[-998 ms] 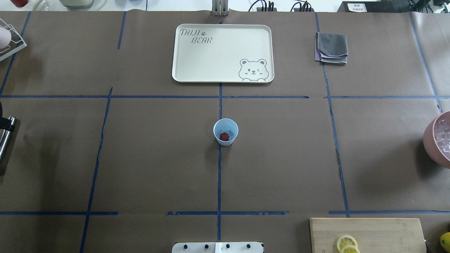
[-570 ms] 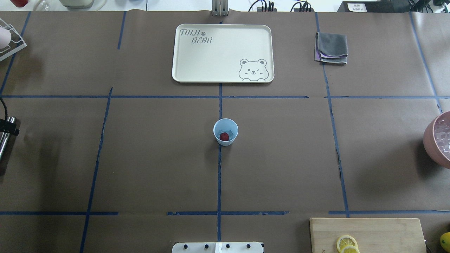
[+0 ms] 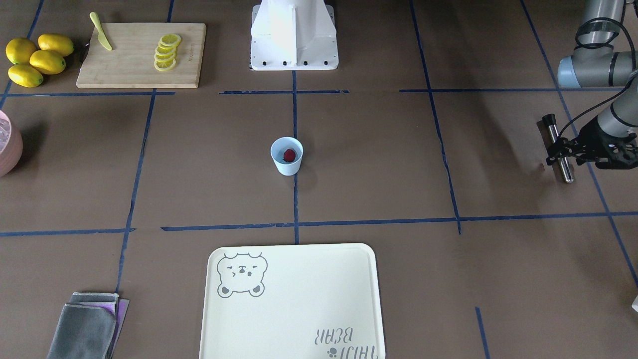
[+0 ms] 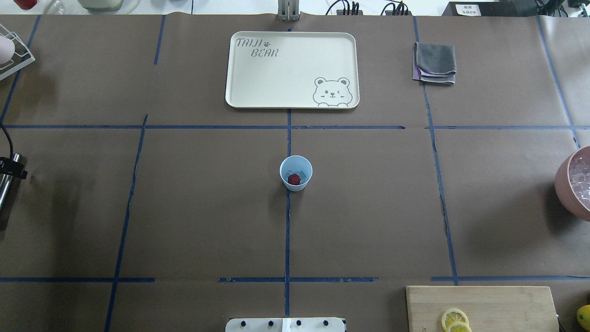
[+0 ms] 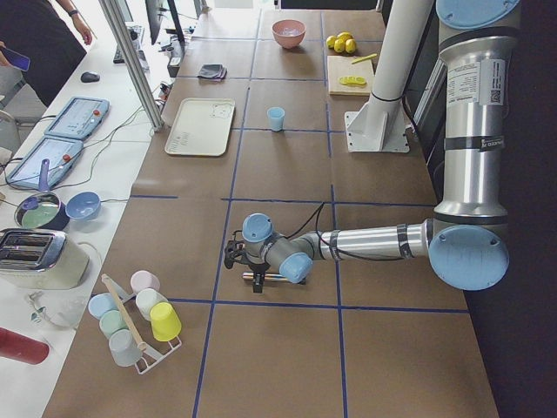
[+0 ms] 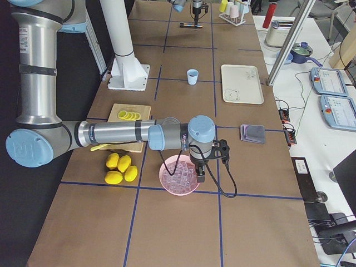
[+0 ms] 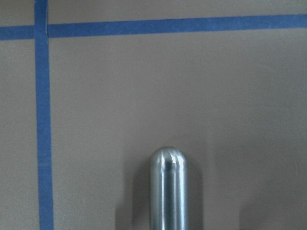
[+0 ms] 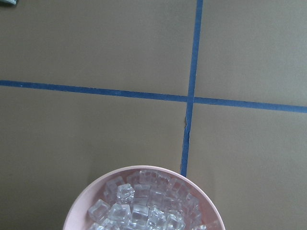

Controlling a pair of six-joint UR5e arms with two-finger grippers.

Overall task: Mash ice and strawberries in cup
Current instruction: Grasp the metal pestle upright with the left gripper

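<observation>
At the left edge of the overhead view, the left gripper at the metal rod has crept a little further in over the table than a second ago. The cup has not shifted.

The step in hand looks like bringing the rod over to do the mashing. The next move calls for a long carry to the table's centre, turning the rod so its rounded end points down into the narrow mouth, then pressing without tipping the light cup.

The left gripper is closing around the rod near its middle, black cap on one side and rounded tip on the other.

The right gripper hangs over the pink bowl of ice cubes; it is fully open.

The strawberry sits in the bottom of the cup, which stands upright on the centre tape line, well apart from both arms.
</observation>
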